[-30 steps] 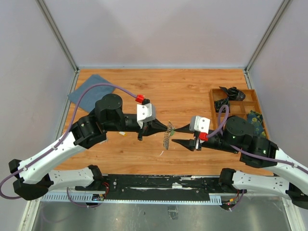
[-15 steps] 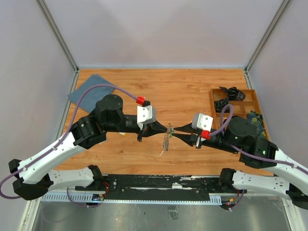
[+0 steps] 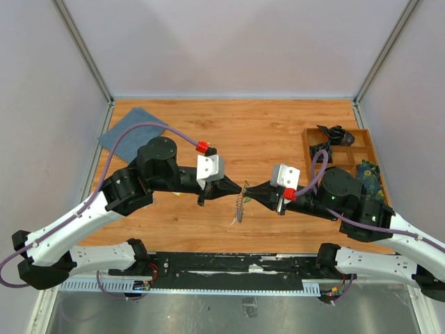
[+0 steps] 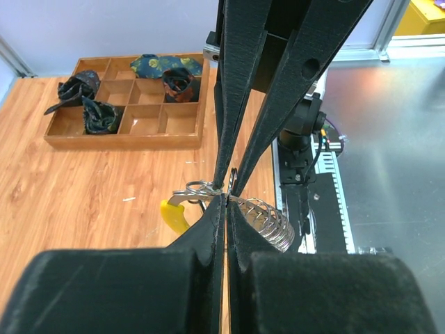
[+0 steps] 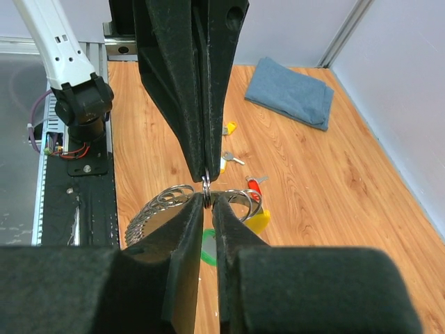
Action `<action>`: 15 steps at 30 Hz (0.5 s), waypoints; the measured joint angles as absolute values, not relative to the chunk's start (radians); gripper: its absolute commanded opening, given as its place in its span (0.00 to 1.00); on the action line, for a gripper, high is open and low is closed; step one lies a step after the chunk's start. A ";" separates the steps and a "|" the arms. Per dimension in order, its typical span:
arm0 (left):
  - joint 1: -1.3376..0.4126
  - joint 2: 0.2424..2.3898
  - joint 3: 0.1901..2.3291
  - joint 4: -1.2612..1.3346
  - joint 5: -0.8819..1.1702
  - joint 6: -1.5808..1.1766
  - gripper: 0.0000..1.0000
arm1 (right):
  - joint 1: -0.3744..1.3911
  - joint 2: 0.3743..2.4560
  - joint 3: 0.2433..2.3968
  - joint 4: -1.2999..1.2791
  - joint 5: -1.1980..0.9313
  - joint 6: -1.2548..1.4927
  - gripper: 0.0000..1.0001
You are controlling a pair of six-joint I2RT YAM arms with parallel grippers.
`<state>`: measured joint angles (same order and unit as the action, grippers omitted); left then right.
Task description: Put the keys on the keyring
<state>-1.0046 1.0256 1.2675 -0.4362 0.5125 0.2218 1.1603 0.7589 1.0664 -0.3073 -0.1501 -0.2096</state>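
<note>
Several loose keys (image 5: 233, 160) beyond keyring (image 5: 169, 195), right-wrist view.

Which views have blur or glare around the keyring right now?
Left wrist: the left gripper fills the foreground, dark and soft; the keyring is sharp; sheen on the metal surface at the right. Right wrist: the right gripper gives the same soft foreground; the ring and the blue cloth are crisp. Top external: even light, faint shadows, the keyring too small to resolve.

Counted: two grippers, left gripper (image 3: 240, 188) and right gripper (image 3: 249, 192); one keyring (image 4: 270, 224) bearing one yellow tag (image 5: 259, 221), one green tag (image 5: 207, 252); three loose keys (image 5: 233, 160); one wooden tray (image 4: 125, 141); one blue cloth (image 5: 292, 90).
</note>
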 measured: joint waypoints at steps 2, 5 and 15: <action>-1.005 1.025 1.267 -0.436 0.515 0.224 0.01 | 1.160 0.759 1.066 -0.303 -0.155 -0.209 0.10; -1.005 1.024 1.267 -0.436 0.516 0.225 0.01 | 1.160 0.759 1.066 -0.300 -0.159 -0.209 0.08; -1.005 1.016 1.267 -0.440 0.516 0.232 0.01 | 1.160 0.753 1.045 -0.264 -0.186 -0.218 0.01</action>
<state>-1.0050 1.0161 1.2671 -0.4400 0.5163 0.2317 1.1603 0.7532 1.0451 -0.2642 -0.1856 -0.2176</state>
